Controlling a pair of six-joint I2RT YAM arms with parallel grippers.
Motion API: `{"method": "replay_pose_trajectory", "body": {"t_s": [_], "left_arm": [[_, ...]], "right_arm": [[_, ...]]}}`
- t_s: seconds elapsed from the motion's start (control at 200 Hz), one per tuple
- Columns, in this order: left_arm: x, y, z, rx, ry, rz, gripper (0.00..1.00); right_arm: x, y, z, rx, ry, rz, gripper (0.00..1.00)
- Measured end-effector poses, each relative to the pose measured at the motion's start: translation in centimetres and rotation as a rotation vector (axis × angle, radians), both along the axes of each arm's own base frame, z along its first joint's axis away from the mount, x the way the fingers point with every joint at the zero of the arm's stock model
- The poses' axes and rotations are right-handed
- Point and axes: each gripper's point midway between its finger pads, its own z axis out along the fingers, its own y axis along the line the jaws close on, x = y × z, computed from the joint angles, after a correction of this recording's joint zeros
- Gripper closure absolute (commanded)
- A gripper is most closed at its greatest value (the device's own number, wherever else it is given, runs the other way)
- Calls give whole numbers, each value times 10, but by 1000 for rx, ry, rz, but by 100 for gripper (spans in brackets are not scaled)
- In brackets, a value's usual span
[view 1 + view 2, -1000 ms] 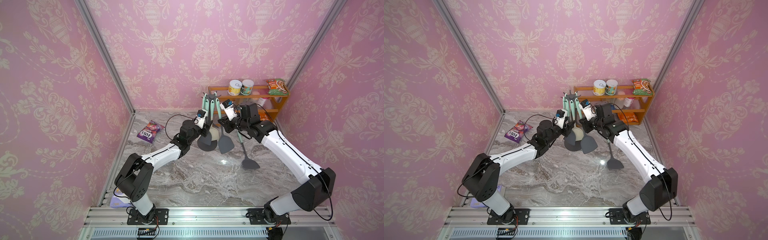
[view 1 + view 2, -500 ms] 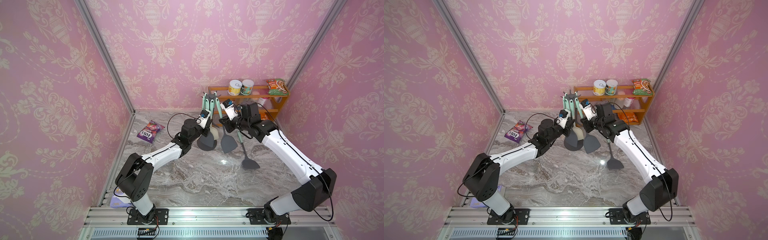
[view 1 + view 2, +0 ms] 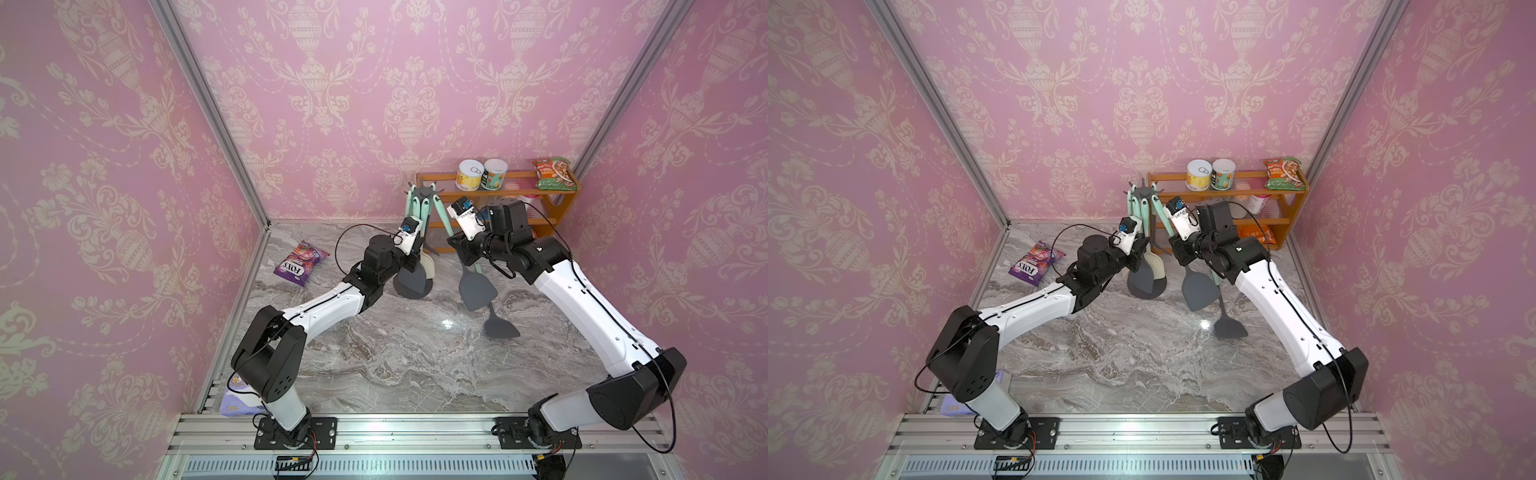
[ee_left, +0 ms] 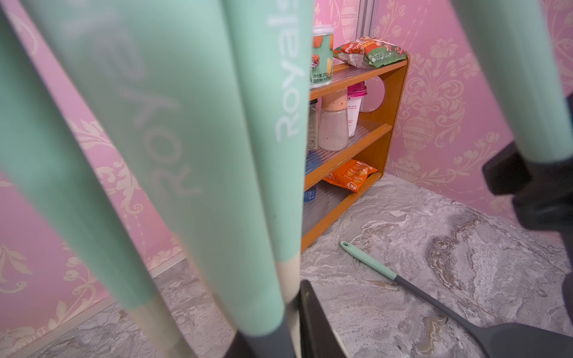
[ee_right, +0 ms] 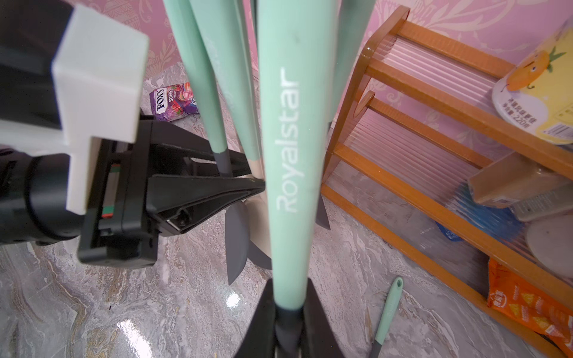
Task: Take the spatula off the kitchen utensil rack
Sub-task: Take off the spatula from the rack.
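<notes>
The spatula (image 3: 477, 291) has a mint-green handle and a dark grey blade. It leans out from the kitchen utensil rack (image 3: 424, 192), with its handle end up at the star of hooks and its blade swung away from the pole. Whether it is hooked there is unclear. The right hand (image 5: 289, 319) is clamped on the spatula where the green handle meets the grey neck. The left hand (image 5: 248, 185) is pinched narrow, low beside the pole among the other hanging green-handled utensils; what it grips, if anything, cannot be told. The rack stands at the back of the grey marble worktop (image 3: 395, 357). A second spatula (image 3: 500, 326) lies flat nearby. Behind is an orange wooden shelf (image 3: 559, 208) carrying two cans (image 3: 469, 175) and a green snack packet (image 3: 555, 174). A purple sweet bag (image 3: 300, 264) lies well apart on the left.
</notes>
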Motion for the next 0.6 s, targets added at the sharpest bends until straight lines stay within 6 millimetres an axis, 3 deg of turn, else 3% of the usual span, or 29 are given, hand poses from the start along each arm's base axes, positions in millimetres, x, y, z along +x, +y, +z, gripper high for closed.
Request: {"method": "replay_pose_trajectory", "body": {"t_s": [0.355,0.6], "left_arm": [[7,-1,1,0,24,17,82],[12,4,0,-2,42,49,83]], "right_arm": [[-7,-7,9,3,-15,-8,100],[-14,-14,30,35,-77,-12,100]]}}
